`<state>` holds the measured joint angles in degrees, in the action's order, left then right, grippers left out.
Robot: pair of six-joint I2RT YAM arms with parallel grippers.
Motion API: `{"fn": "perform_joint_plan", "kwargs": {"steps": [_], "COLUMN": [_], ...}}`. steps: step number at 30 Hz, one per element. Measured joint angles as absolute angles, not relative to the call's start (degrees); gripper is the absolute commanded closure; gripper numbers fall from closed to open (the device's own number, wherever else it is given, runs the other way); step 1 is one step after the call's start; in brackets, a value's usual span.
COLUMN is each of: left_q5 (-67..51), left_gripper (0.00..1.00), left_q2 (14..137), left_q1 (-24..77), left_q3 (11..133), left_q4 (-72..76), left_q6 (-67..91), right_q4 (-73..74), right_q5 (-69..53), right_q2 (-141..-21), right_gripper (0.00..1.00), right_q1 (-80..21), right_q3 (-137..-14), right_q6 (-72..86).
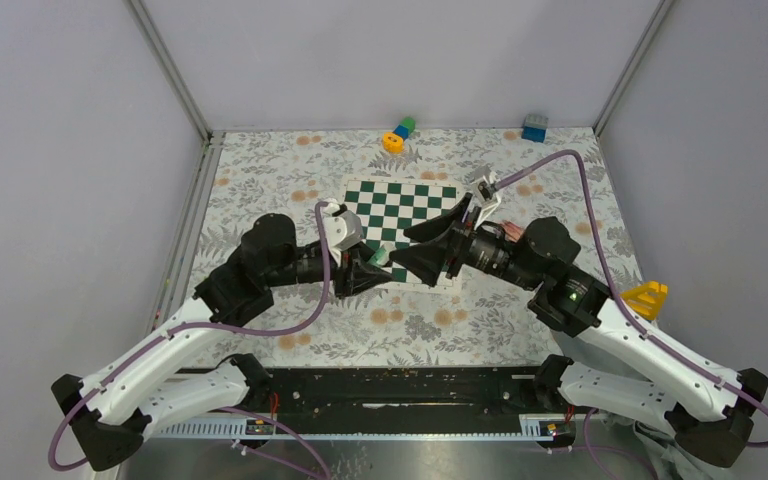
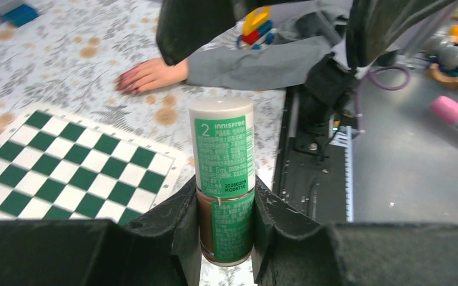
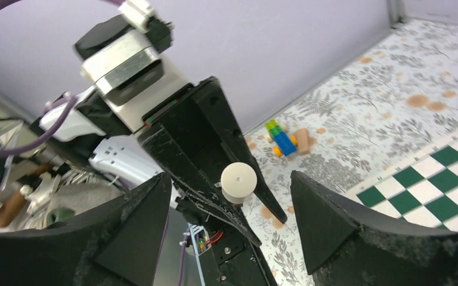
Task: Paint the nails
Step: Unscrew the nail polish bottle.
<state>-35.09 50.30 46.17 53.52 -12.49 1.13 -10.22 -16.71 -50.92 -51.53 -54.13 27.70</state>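
**A:** Looking for the nails [image 2: 130, 88] first. Where are they?

**B:** On a hand [image 2: 155, 72] lying flat on the desk [image 2: 65, 65], past the far corner of the chessboard [image 2: 65, 173]. Its grey sleeve [image 2: 256, 62] runs off toward the right arm's side. The nails look reddish already, but I can't tell how evenly.

**A:** Which way from the fingers?

**B:** From the left fingers [image 2: 179, 232], ahead and off to the left, well apart. The hand's long axis runs across that view, tips pointing left. The right arm hangs just above the sleeve, so I judge it the nearer one.

**A:** And what are the fingers doing?

**B:** The left fingers are clenched on a polish bottle [image 2: 222, 149], gripping its lower half, with the cap end sticking straight out from them. The right fingers [image 3: 328, 220] are spread wide and grasp nothing.

**A:** So the cap comes next?

**B:** Probably. The cap [image 3: 238, 180] faces the right fingers end-on, centred in the gap between them. The bottle's long axis points nearly straight at that wrist. I can't tell whether the cap is already between the tips or a little ahead.

**A:** What does it hinge on?

**B:** Staying on that axis, then closing squarely on the cap. The nails are off to the side, and neither arm is near them yet.
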Motion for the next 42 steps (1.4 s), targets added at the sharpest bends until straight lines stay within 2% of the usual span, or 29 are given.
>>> {"fn": "perform_joint_plan", "kwargs": {"steps": [9,28,30,36,39,42], "left_q5": [-23.0,-18.7,-18.5,-18.3,-18.4,-18.9], "left_gripper": [1.00,1.00,1.00,1.00,1.00,1.00], "left_q2": [50.9,51.9,51.9,51.8,51.8,51.8], "left_q1": [47.2,48.0,48.1,48.1,48.1,48.1], "left_q3": [53.5,53.5,53.5,53.5,53.5,53.6], "left_q4": [-15.3,-17.0,-17.0,-17.5,-17.6,-17.6], "left_q6": [-1.0,-1.8,-1.9,-2.0,-2.0,-1.9], "right_q4": [-3.3,-0.7,-0.4,0.3,0.6,0.5], "right_q5": [-10.8,-11.1,-11.2,-11.0,-11.1,-11.7], "right_q2": [-54.9,-63.0,-63.4,-64.2,-64.3,-64.3], "right_gripper": [0.31,0.48,0.53,0.87,1.00,1.00], "right_q1": [-51.5,-52.2,-52.2,-52.3,-52.3,-52.3], "right_q3": [-56.9,-62.1,-62.1,-62.2,-62.3,-62.3], "right_q6": [32.0,34.5,34.6,34.6,34.2,33.3]}}
